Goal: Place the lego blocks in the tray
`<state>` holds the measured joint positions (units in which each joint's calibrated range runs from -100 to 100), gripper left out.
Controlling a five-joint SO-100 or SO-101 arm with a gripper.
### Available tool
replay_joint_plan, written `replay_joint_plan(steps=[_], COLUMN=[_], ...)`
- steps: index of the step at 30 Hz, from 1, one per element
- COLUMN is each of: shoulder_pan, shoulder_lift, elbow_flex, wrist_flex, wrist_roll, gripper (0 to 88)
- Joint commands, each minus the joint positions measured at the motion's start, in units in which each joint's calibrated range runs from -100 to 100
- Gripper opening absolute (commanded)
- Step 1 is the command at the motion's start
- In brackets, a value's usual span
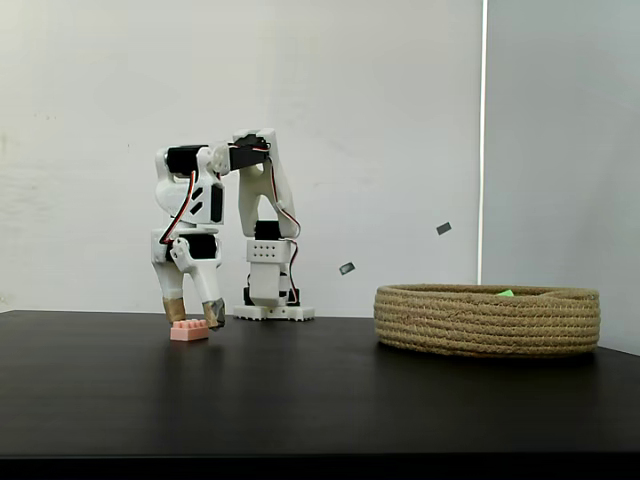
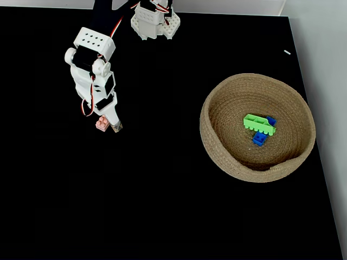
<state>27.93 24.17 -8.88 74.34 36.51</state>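
Resting on the black desk (image 2: 162, 206) at the left, one pale pink brick (image 1: 189, 331) sits studs up between the parted fingers of the end effector (image 1: 194, 315), whose tips straddle it without visibly squeezing it. Well to the right, the rope tray (image 2: 217, 157) holds one green brick (image 2: 259, 123), long axis running left-far to right-near, and two blue bricks (image 2: 259, 139) beside it. No readable writing shows on anything.
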Motion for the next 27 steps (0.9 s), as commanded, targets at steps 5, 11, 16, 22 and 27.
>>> replay_joint_plan(steps=[5,11,16,22,27], shoulder_pan=[-0.73,-2.21,-2.46,-4.02,-7.82], shoulder_lift=[-1.47,-1.82,-2.42,-6.46,-11.53], elbow_flex=[0.45,1.54,1.54,0.17,-4.48], wrist_flex=[-0.08,-0.16,-0.25,2.09,13.50], wrist_roll=[0.93,2.34,1.27,-1.27,-6.50], gripper=[28.0,0.5,0.2,0.2,0.2])
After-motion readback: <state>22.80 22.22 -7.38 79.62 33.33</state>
